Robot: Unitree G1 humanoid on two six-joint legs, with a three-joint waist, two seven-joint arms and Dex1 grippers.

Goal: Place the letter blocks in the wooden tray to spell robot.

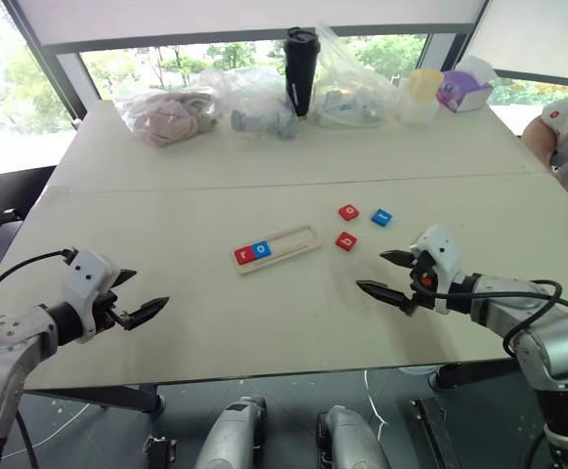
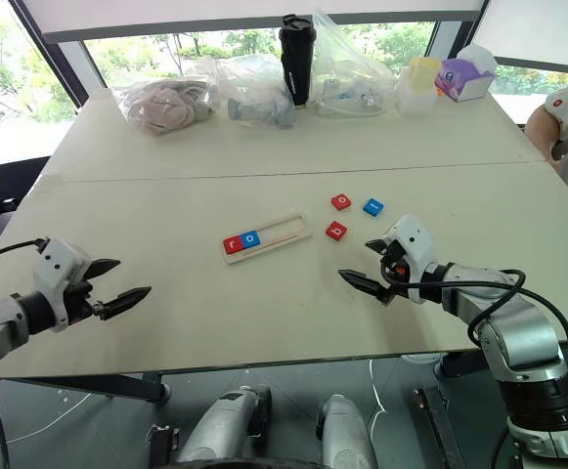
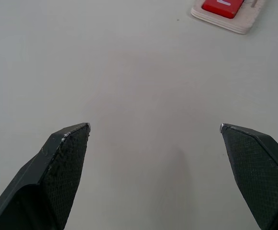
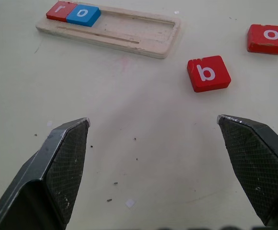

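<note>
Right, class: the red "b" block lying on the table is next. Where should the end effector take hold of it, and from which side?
Grip the red "b" block across two opposite side edges, coming down from above. It lies flat, face up, clear of the wooden tray and the red "o" block. The open right end effector is probably best placed.

A pale worktop (image 1: 166, 322) is seen, crossed by a seam from the left edge to the right. On the near half, about midway between the side edges, a wooden tray (image 1: 293, 239) is laid. Just toward the right edge from it, three loose blocks are set: a red "b" (image 1: 346, 241), a red "o" (image 1: 349, 212) and a blue block (image 1: 382, 217). Along the far edge are ranged plastic bags (image 1: 205, 107), a black tumbler (image 1: 301, 70), a yellow cup (image 1: 423, 88) and a purple box (image 1: 464, 90).
</note>
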